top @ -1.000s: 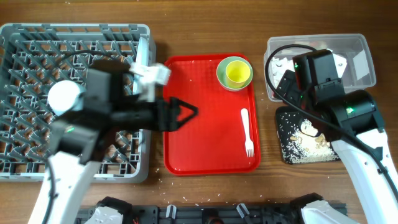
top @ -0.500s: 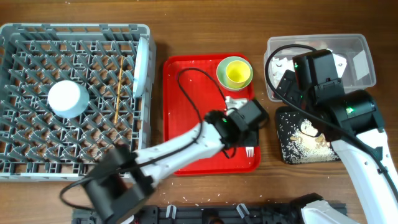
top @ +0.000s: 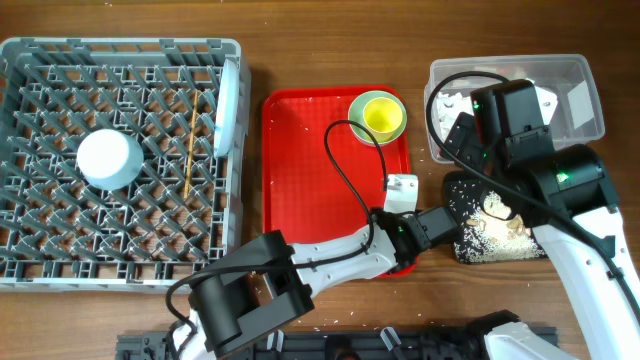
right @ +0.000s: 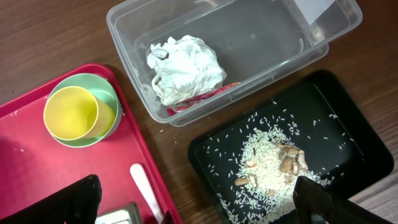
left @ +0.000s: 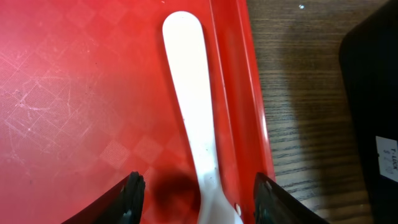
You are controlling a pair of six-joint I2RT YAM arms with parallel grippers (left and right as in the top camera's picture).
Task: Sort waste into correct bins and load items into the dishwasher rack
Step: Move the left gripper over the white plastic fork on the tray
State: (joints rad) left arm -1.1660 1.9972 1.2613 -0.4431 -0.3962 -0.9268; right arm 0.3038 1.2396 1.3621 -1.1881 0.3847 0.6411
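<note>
The white plastic fork (left: 193, 93) lies along the right rim of the red serving tray (top: 310, 180). My left gripper (left: 199, 196) is open, its fingers on either side of the fork close above the tray; it also shows in the overhead view (top: 398, 215). My right gripper (right: 196, 202) is open and empty above the bins. The clear tub (top: 515, 95) holds the crumpled napkin (right: 183, 65) and the red-and-white wrapper (right: 208, 93). The black tray (top: 500, 225) holds rice and beige scraps (right: 273, 168). The yellow-green cup (top: 380, 117) sits in a pale green bowl.
The grey dishwasher rack (top: 120, 160) at left holds an upturned pale blue bowl (top: 110, 158), chopsticks (top: 190, 150) and the pale blue plate (top: 232, 105) on edge. Loose rice grains lie on the wood around the black tray. My right arm (top: 510, 125) hangs over the bins.
My left arm has swung from the rack's right side across the red tray to the fork at its right rim. The right arm has not moved.
</note>
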